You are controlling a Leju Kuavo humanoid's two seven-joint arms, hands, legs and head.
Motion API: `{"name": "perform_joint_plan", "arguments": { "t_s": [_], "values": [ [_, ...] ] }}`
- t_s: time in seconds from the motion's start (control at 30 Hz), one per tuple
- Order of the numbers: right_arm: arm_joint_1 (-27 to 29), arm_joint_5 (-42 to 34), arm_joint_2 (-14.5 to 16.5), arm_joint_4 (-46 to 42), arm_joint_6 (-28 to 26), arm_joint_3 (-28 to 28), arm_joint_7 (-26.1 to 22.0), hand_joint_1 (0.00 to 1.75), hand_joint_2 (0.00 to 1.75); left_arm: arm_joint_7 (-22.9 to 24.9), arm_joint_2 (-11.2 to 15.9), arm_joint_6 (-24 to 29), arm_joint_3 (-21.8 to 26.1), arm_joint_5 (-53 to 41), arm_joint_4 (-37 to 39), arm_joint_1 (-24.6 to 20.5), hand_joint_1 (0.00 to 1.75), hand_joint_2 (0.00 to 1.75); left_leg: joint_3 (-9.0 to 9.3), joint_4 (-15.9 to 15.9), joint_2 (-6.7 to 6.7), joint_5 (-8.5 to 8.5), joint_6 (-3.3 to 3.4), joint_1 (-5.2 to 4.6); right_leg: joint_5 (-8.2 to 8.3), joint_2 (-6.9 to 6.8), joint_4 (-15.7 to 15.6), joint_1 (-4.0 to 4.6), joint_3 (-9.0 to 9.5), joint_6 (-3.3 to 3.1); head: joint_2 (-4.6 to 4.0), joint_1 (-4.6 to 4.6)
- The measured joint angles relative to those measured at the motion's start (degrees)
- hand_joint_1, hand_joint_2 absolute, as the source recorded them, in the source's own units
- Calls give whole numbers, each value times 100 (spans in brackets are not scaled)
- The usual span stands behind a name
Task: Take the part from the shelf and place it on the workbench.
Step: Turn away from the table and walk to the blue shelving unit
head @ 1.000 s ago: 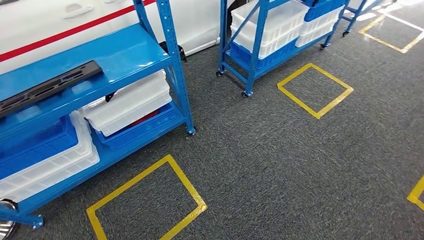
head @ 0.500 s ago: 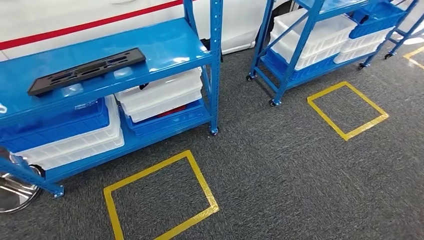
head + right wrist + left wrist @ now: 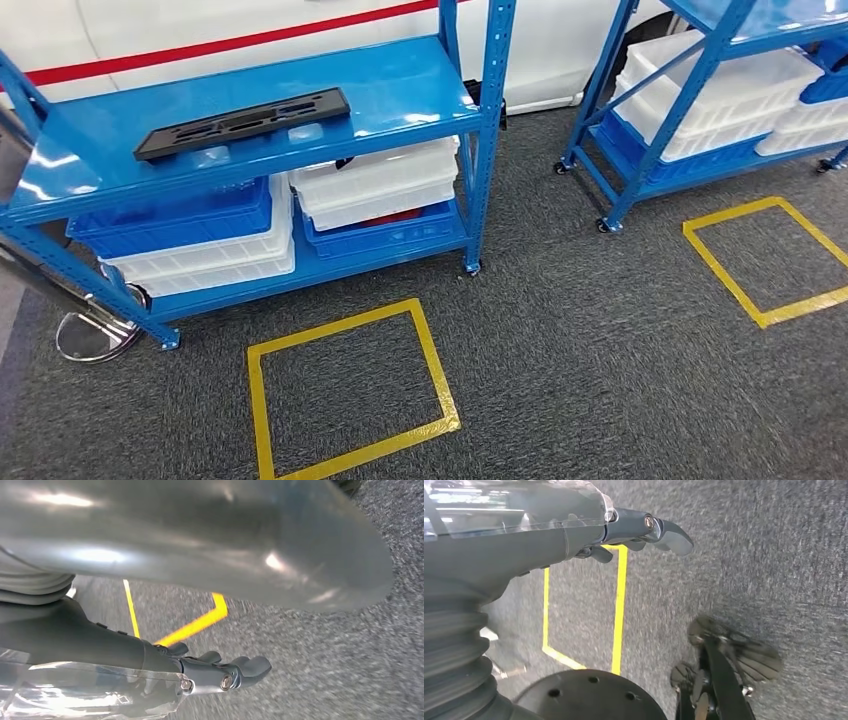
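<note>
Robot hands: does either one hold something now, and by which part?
Nothing is held. The left hand and right hand hang over grey carpet; the flat black plastic part lies untouched on the blue shelf.

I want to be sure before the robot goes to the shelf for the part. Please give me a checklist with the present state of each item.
1. Black part lies on the top board of the blue shelf, nothing on it: ok.
2. Left robot hand holds nothing, fingers apart: ok.
3. Right robot hand holds nothing: ok.
4. Yellow floor square in front of the shelf has nothing inside it: ok.
5. Robot hands close enough to reach the part: not ok, both hang over the carpet.
6. Workbench ready to receive the part: cannot tell.
</note>
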Motion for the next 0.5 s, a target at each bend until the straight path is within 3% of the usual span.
{"name": "perform_joint_plan", "arguments": {
  "t_s": [0.07, 0.1, 0.13, 0.17, 0.23, 0.27, 0.3, 0.37, 0.43, 0.5],
  "values": [
    [7, 0, -1, 1, -1, -5, 0, 0, 0, 0, 0, -1, 0, 0, 0, -9, 0, 175, -296, 625, 103, -241, -32, 23, -15, -180, 3, 25, 3, -20, 0, -1],
    [5, 0, -1, 1, -1, -6, 0, 0, 0, 0, 0, -1, 0, 0, 0, -1, 0, 175, -318, 685, 119, -215, -39, 28, -23, -257, 4, 30, 9, -19, 0, -1],
    [2, 0, -1, 1, -1, -6, 0, 0, 0, 0, 1, -1, 0, -1, 0, 8, 0, 175, -228, 529, 138, -91, -39, 30, -32, -328, 4, 31, 20, -12, 0, -1],
    [-1, -2, 0, 1, -1, -6, 0, 0, 0, 0, 2, -1, 0, -2, 0, 15, 0, 175, -23, 156, 199, 108, -26, 27, -45, -396, 4, 31, 40, 2, 0, -1],
    [-4, -6, 1, 1, 1, -6, 0, 0, 0, 1, 5, -2, 0, -5, 0, 7, 0, 175, 378, -612, 435, 383, 41, -3, -75, -521, 4, 42, 86, 42, 0, 1],
    [-9, -10, 2, 0, 1, -7, 0, 0, 0, 3, 6, -3, 0, -7, 0, -1, 0, 175, 491, -838, 520, 440, 84, -25, -89, -575, 3, 49, 108, 72, 0, 2],
    [-15, -14, 2, -1, 1, -7, 0, 0, 0, 7, 7, -3, 0, -8, 0, -4, 0, 175, 510, -899, 547, 427, 125, -47, -99, -625, -4, 52, 126, 104, 0, 3],
    [-36, -19, 2, -3, 0, -9, 0, 0, 0, 24, 9, -2, 0, -9, 0, 9, 0, 175, 515, -920, 431, 448, 198, -49, -112, -708, -23, 51, 165, 173, 0, 3],
    [-41, -20, 2, -4, -3, -10, 3, 0, 0, 44, 8, -1, -1, -10, 0, 19, 0, 175, 558, -994, 318, 500, 273, -18, -240, -526, 117, 39, 137, 224, 0, 12],
    [-28, -20, 4, -3, -7, -13, 15, 0, 0, 55, 5, -1, -2, -11, 0, -4, 0, 175, 573, -1037, 196, 540, 324, -6, -588, -195, 693, 26, -121, 242, 0, 23]
  ]
}}
